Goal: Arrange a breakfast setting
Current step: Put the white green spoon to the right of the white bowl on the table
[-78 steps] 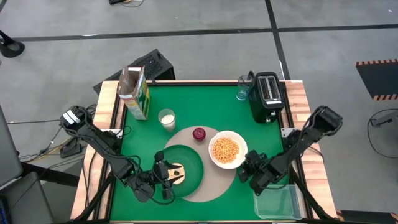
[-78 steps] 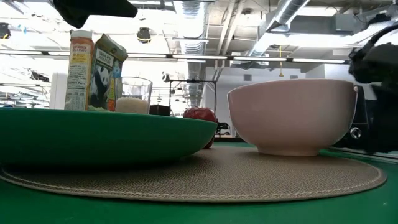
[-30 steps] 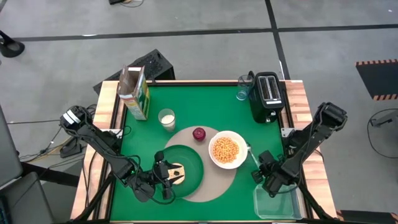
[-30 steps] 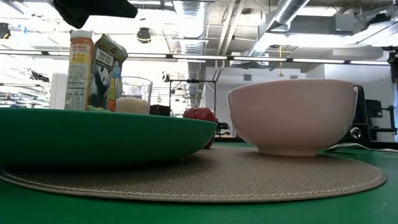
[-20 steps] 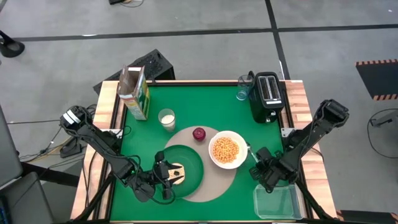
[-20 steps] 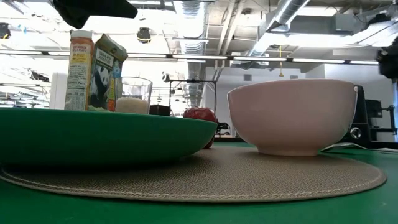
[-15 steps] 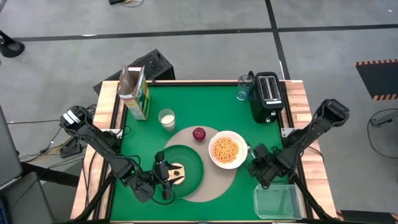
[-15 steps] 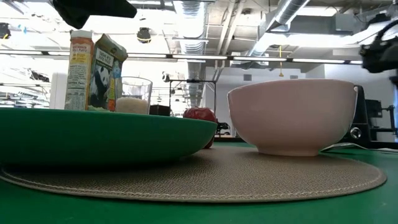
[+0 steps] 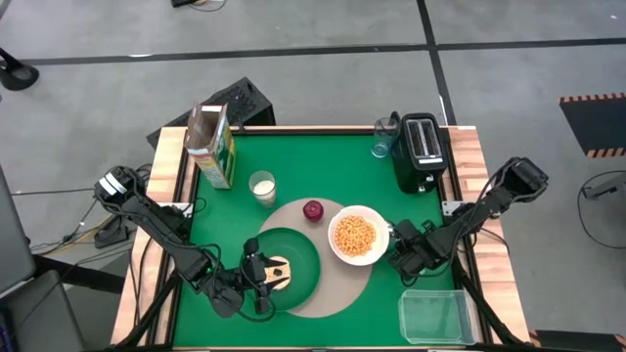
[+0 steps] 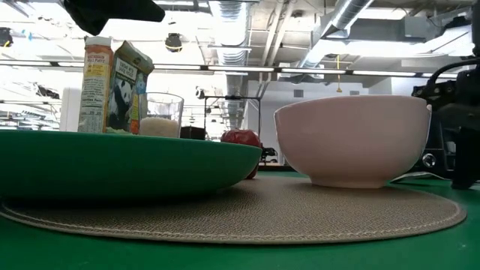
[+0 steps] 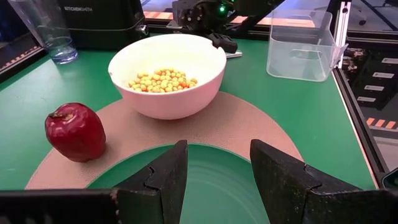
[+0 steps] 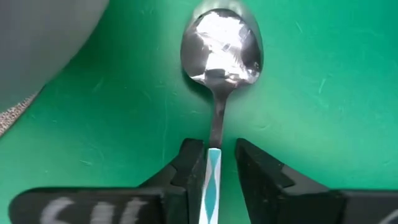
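Beside the bowl [image 9: 357,235], the right gripper [image 12: 211,165] stands open around the spoon's handle; a skewed grasp could tip it against the rim. Left gripper [image 11: 214,174] hangs parted over the plate [image 11: 211,199].

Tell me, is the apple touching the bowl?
Apart. The left wrist view shows bare placemat between the apple and the bowl.
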`<state>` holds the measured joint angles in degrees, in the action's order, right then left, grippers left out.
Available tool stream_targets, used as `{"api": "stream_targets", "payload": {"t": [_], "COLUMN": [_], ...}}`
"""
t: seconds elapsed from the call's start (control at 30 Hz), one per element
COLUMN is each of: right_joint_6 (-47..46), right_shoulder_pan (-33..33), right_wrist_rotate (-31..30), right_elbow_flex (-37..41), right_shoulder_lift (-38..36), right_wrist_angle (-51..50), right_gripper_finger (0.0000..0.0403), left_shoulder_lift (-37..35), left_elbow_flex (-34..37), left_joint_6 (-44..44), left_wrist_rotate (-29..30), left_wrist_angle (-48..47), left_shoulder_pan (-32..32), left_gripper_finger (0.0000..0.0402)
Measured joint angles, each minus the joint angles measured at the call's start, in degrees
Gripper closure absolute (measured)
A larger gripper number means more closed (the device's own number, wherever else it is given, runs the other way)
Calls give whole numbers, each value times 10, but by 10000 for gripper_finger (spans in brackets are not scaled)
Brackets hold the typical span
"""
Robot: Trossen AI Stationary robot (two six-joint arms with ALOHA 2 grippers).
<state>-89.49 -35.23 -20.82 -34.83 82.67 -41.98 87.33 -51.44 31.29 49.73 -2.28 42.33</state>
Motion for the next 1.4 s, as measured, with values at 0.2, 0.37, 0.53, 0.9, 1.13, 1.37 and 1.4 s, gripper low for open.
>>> {"api": "stream_targets", "payload": {"t": [0.2, 0.37, 0.53, 0.9, 1.13, 1.37, 1.4], "right_joint_6": [2, 1, -8, -108, -127, -22, 8], "right_shoulder_pan": [-2, -9, -26, -86, -122, -139, -138], "right_wrist_rotate": [2, 3, 21, -28, -129, -253, -265], "right_elbow_flex": [1, 1, -11, -51, -71, -82, -82], "right_shoulder_lift": [0, -2, -17, -99, -182, -234, -236], "right_wrist_angle": [-3, -13, -42, -168, -171, -61, -32], "right_gripper_finger": [300, 348, 378, 375, 374, 374, 374], "left_shoulder_lift": [0, 0, 0, 0, 0, 0, 0], "left_elbow_flex": [0, 0, 0, 0, 0, 0, 0], "left_joint_6": [-2, -2, -2, -2, -2, -2, -2], "left_wrist_rotate": [0, 0, -2, -5, -5, -4, -5], "left_wrist_angle": [0, 0, 0, 1, 1, 4, 5], "left_shoulder_pan": [-1, -1, -1, -1, -1, -2, -3], "left_gripper_finger": [239, 239, 239, 239, 239, 239, 239]}}
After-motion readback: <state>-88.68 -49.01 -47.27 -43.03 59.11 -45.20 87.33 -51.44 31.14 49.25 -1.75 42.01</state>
